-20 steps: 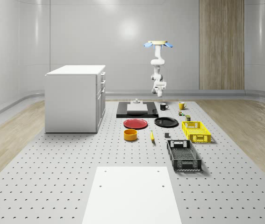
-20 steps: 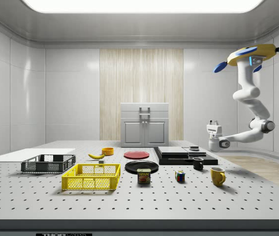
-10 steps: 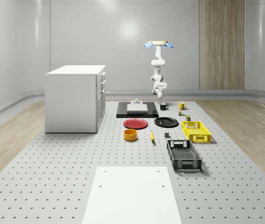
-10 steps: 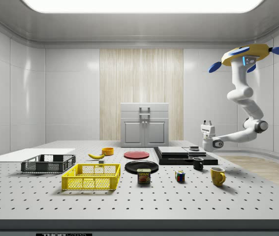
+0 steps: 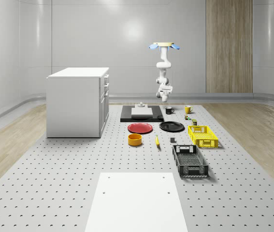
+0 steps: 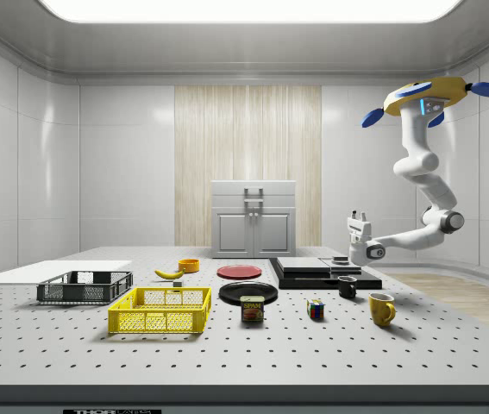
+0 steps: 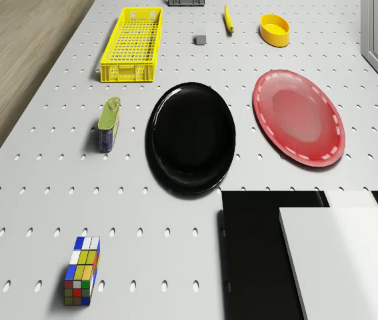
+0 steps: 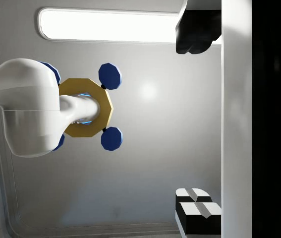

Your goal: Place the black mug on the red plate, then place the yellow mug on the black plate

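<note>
Black mug (image 6: pixel 347 287) upright, handle toward side view's right; end effector (image 6: pixel 358 217) above, fingers spread; drone (image 6: pixel 428 94) hovering.

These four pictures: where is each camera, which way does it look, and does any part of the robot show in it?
Whole-scene view: off the robot, high at the table's near end, looking along it; drone hovers at the far end, arm hanging down.
Side view: off the robot, low at the table's side; drone beyond the black mug, gripper pointing up.
Drone view: on the drone, looking forward and down at the black plate and red plate; no robot parts.
Wrist view: looks up at the drone's underside.
Shared: both plates, in three views.
</note>
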You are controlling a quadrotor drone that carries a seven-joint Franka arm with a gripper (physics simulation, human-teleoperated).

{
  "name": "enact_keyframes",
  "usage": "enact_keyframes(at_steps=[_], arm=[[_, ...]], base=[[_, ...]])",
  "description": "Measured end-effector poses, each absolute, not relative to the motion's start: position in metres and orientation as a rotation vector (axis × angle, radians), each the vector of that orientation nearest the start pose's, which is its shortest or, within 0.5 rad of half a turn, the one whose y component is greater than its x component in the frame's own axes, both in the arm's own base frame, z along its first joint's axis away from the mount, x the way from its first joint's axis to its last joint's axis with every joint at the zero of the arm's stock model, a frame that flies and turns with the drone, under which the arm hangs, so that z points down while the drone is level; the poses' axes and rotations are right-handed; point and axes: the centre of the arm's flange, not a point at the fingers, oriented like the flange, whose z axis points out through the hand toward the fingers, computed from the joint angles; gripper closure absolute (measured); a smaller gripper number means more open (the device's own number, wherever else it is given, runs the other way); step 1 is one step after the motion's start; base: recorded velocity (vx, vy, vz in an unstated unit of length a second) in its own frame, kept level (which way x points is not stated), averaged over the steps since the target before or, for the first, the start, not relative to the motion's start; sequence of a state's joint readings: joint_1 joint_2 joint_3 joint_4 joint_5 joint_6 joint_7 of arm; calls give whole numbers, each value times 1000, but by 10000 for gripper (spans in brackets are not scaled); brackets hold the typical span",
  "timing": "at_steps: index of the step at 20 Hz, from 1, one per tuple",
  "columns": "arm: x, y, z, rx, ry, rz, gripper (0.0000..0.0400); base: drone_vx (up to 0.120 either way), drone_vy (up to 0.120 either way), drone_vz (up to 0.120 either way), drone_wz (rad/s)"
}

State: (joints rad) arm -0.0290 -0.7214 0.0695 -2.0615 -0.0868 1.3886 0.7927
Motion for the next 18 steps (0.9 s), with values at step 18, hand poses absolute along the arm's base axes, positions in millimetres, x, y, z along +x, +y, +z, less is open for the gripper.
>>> enact_keyframes(at_steps=[18], arm=[[305,93,558,-3869,1645,-2380,0]], base=[[0,0,-73,0]])
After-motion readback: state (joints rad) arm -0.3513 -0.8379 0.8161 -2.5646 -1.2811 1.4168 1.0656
